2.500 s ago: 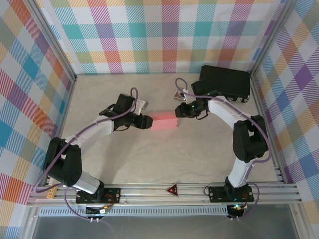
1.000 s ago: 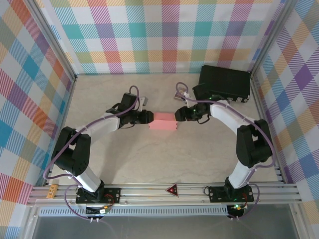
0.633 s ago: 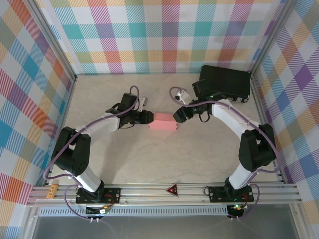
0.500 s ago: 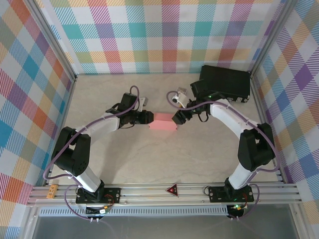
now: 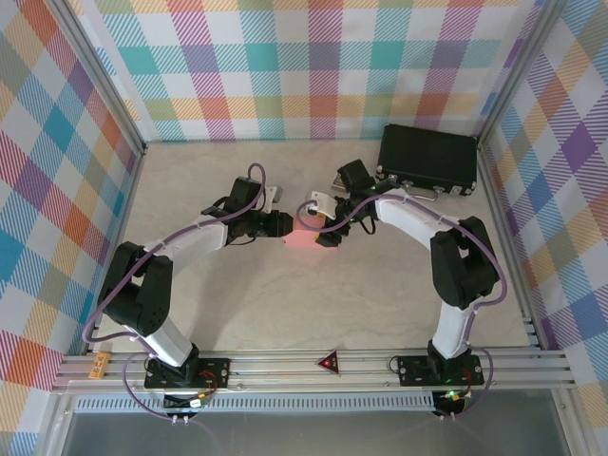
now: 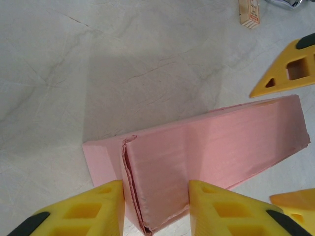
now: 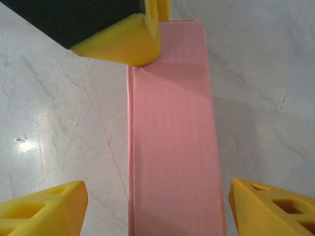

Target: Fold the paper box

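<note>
One pale table (image 5: 285,313), the paper box (image 5: 302,241) held up above its middle. Left gripper (image 6: 155,201) pinches the seamed end. Right gripper (image 7: 157,209) straddles the other end, jaws wide (no contact). Risk: an off-centre squeeze could buckle the thin wall or pop the seam.

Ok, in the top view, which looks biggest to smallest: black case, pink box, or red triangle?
Largest: black case.
Middle: pink paper box, partly covered.
Smallest: red triangle.
</note>
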